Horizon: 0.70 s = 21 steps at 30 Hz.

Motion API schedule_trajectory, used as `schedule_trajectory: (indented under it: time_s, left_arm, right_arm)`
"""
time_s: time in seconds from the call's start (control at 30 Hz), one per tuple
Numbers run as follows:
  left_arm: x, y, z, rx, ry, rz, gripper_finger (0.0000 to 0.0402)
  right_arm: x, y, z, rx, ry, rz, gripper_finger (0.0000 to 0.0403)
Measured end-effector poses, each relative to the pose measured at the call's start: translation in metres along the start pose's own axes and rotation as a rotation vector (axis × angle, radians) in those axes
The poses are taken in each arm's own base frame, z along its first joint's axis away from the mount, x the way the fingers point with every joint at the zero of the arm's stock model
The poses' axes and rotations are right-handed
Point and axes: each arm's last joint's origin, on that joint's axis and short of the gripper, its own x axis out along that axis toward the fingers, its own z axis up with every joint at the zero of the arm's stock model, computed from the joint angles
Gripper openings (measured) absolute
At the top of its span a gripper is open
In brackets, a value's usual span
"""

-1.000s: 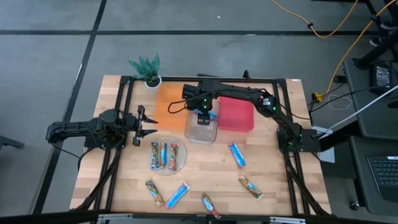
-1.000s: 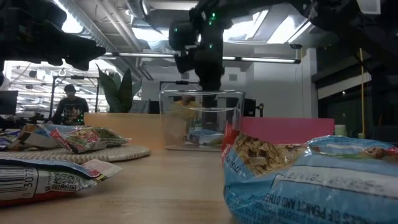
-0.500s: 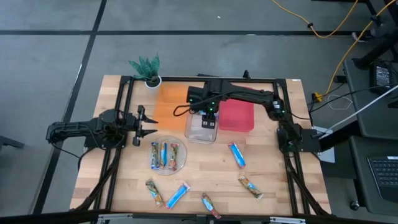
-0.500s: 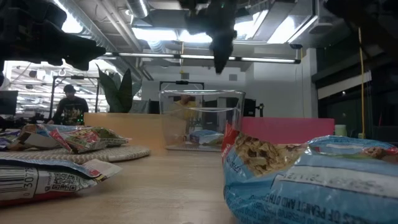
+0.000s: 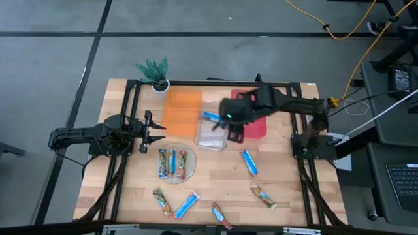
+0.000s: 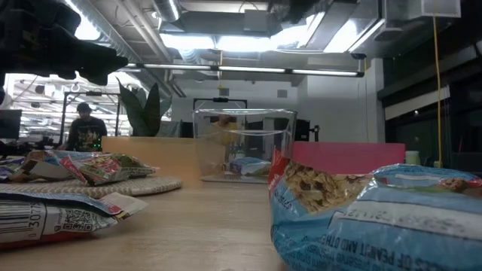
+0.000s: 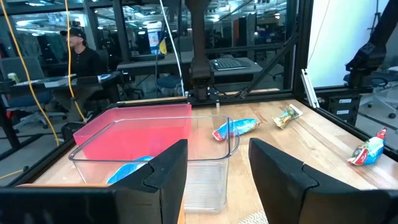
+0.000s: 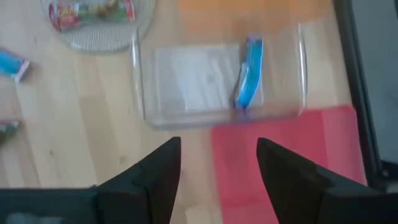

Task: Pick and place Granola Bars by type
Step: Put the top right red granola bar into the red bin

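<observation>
Item: clear bin, mid tabletop, between an orange mat and a red bin; contents, one blue granola bar lying near the bin's far end, also plain in the right wrist view.

Item: round clear plate; holds three tan multicoloured bars side by side.

Item: loose bars on the near half of the tabletop; one blue just in front of the red bin; one blue and one tan near the front edge; one tan at the very front; one tan to the right.

Item: right gripper, above the seam between clear bin and red bin; fingers spread, nothing between them.

Item: left gripper, waiting at the tabletop's left side; fingers spread and empty.

Risks, as judged: a descent from the present spot could strike the clear bin's wall and shove it, since the right gripper hangs over its edge; the shiny wrappers may slip from a shallow pinch; the two bars at the front lie close together, so a wide approach could nudge the neighbour or take the wrong type; a tan bar dropped in the blue bar's bin would spoil the sort.
</observation>
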Motion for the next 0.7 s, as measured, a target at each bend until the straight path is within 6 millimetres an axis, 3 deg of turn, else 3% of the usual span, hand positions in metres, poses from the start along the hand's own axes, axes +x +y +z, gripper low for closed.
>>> schedule_trajectory:
  time_s: [0.33, 0.5, 0.7]
  left_arm:
    - [0.0, 0.0, 0.0, 0.0, 0.0, 0.0, 0.0163]
    - [0.0, 0.0, 0.0, 0.0, 0.0, 0.0, 0.0164]
    - [0.0, 0.0, 0.0, 0.0, 0.0, -0.001, 0.0161]
  right_arm:
    - [0.007, 0.028, -0.067, 0.068, -0.014, -0.029, 0.0212]
    - [0.028, 0.036, -0.095, 0.114, -0.023, -0.011, 0.0212]
    - [0.069, 0.042, -0.116, 0.188, -0.007, -0.015, 0.0212]
